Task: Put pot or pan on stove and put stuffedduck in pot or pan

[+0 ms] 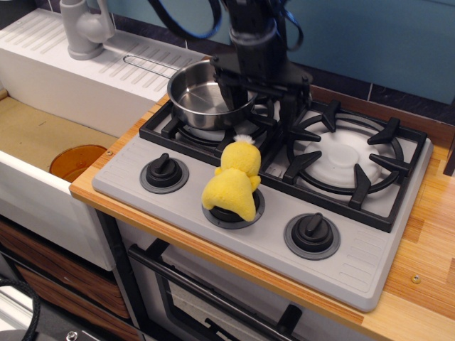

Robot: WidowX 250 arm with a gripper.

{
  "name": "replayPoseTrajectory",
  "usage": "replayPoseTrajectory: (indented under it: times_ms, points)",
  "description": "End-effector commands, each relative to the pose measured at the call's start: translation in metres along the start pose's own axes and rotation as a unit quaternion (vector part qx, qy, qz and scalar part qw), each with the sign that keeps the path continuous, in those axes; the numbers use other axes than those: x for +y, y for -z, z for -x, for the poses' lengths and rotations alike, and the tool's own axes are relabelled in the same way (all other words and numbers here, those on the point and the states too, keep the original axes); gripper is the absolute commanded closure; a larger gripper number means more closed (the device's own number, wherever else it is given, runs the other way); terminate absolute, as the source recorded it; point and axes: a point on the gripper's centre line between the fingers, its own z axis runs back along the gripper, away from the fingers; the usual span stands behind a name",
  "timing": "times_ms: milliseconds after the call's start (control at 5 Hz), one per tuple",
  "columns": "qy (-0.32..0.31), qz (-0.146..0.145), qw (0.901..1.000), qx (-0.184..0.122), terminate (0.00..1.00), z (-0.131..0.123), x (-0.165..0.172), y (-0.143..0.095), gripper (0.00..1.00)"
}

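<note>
The shiny steel pan (pixel 202 96) stands on the left burner of the grey stove (pixel 359 252), its wire-loop handle (pixel 149 65) pointing back left over the white drainboard. The yellow plush duck (pixel 233 181) sits upright on the middle front knob, white tuft up. My black gripper (pixel 261 106) hangs open just above and behind the duck, at the pan's right rim. Its left finger (pixel 226 89) is inside the pan's right rim and its right finger (pixel 299 106) is over the grate between the burners. It holds nothing.
A white sink unit (pixel 43 85) with a grey faucet (pixel 85 28) lies to the left, with an orange round object (pixel 77 162) in the basin. Two more black knobs (pixel 164 172) (pixel 312 235) line the stove front. A wooden counter (pixel 426 241) borders the right.
</note>
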Motion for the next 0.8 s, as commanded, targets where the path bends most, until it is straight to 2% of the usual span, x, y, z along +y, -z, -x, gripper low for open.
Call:
replayPoseTrajectory:
  times_ms: [0, 600]
  points:
    - [-0.018, -0.004, 0.9993, -0.031, 0.0, -0.002, -0.017, 0.014, 1.0]
    - [-0.029, -0.009, 0.9993, -0.02, 0.0, -0.005, -0.028, 0.006, 1.0]
